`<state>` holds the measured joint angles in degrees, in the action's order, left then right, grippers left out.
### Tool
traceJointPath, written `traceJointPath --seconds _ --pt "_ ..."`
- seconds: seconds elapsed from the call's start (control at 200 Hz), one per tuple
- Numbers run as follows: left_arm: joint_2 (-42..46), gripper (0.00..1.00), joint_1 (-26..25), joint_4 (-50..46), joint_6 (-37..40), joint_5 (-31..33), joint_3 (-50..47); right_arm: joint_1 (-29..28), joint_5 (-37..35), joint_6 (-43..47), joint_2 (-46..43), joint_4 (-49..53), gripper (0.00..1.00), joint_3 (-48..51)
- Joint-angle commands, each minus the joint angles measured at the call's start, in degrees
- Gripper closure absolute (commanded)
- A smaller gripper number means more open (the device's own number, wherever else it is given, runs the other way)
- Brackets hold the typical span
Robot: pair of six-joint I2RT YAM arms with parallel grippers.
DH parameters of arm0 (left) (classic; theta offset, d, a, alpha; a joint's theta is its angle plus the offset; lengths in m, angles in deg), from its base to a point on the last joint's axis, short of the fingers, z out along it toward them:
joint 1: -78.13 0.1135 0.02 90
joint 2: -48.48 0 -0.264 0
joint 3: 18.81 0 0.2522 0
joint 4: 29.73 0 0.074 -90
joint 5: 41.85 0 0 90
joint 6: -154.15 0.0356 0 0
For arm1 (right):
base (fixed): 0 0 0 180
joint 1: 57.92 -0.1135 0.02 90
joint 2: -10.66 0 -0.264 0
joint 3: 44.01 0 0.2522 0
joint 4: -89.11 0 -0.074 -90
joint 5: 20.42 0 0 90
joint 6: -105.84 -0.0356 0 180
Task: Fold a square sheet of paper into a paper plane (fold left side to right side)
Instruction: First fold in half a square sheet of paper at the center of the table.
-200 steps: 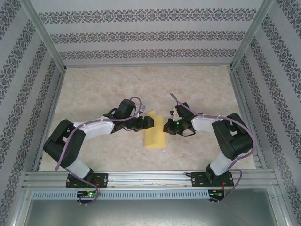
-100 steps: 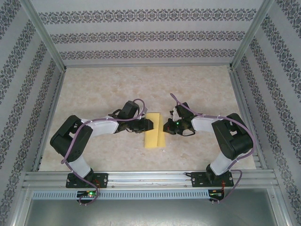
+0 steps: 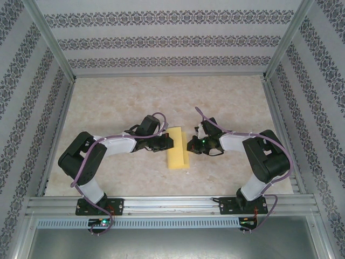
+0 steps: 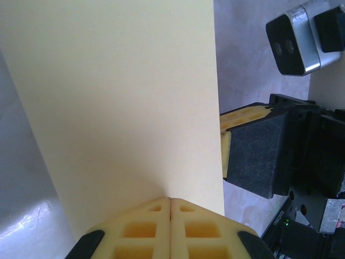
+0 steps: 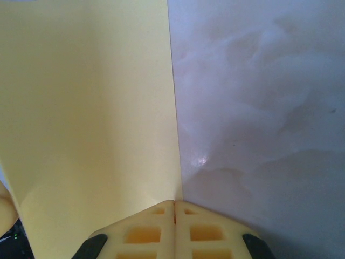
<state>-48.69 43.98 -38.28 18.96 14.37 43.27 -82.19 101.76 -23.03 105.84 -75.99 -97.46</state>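
While left end effector (image 3: 171, 141) is closed over the square sheet of paper (image 3: 179, 156) mid-frame and right end effector is at its right edge, the parts beneath them are hidden.

Site type: robotics lab, an enclosed test cell on a bench.

- Two robot arms, left arm (image 3: 108, 145) and right arm (image 3: 253, 154), are bolted to an aluminium rail (image 3: 172, 204) well behind their fingers.
- Bare aluminium frame posts (image 3: 51, 40) rise outboard of the fingers on both flanks.
- Wall panels (image 3: 172, 40) printed with striped floral wallpaper stand beyond the fingertips and to either side: flat backdrop sheets, no room fittings.
- The marble-print tabletop (image 3: 129, 102) lies under the fingers, glossy in the right wrist view.
- A slotted cable duct (image 3: 172, 222) runs along the front, and purple cables (image 3: 82, 167) trail back along each arm.
- A green indicator light (image 3: 204, 143) glows just behind the right arm's fingers (image 3: 190, 145).
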Motion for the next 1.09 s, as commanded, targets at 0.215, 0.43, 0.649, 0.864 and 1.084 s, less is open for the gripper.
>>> traceJointPath --seconds 0.215,0.43,0.649,0.864,1.084 --pt "-0.7 0.96 -0.9 -2.1 1.4 0.7 1.6 1.2 -1.2 0.2 -7.9 -0.7 0.90 2.3" --pt "-1.1 0.97 -1.1 -2.0 1.4 0.4 1.8 3.7 7.4 -2.4 -11.3 -10.8 0.62 6.4" --pt "-1.4 0.97 -1.3 -1.7 1.2 0.0 2.0 1.4 12.6 -6.0 -5.3 -19.0 0.53 6.1" --pt "-1.3 0.97 -1.4 -2.3 1.3 0.0 2.0 -0.3 12.1 -7.3 -0.9 -22.3 0.55 5.1" --pt "-1.4 0.97 -1.4 -2.0 1.1 0.3 2.0 -1.3 11.5 -8.0 0.4 -23.7 0.75 5.1"
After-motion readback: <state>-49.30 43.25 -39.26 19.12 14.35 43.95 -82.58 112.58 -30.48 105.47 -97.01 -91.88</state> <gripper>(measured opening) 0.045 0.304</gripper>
